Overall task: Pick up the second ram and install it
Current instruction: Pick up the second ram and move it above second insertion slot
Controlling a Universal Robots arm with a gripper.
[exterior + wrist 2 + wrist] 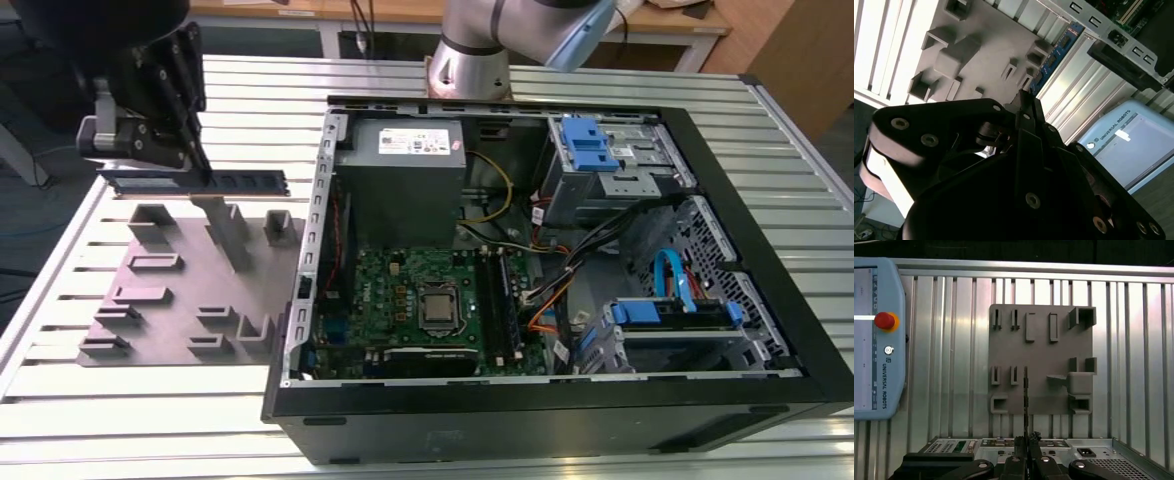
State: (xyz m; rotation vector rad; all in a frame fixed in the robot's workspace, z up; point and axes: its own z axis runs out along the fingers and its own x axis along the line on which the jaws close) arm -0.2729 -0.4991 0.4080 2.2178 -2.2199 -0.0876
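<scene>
The second ram (247, 183) is a long thin dark stick that lies level, just above the far edge of the grey fixture plate (174, 300) at the exterior view's left. My gripper (203, 176) comes down onto its middle and is shut on it. In the first wrist view the ram (1025, 390) shows edge-on as a thin dark line that runs out from the fingertips (1020, 441) over the fixture plate (1044, 340). In the second wrist view its blue board (1056, 52) reaches past the black gripper body. The motherboard with its long black slots (497, 300) lies inside the open computer case (534, 400).
The case stands at the exterior view's right with a grey power supply (400, 170), blue drive brackets (587, 140) and loose cables (587, 250) inside. Grey blocks (227, 235) stick up from the fixture plate. A teach pendant (876, 340) lies on the slatted table. The arm's base (467, 60) stands behind the case.
</scene>
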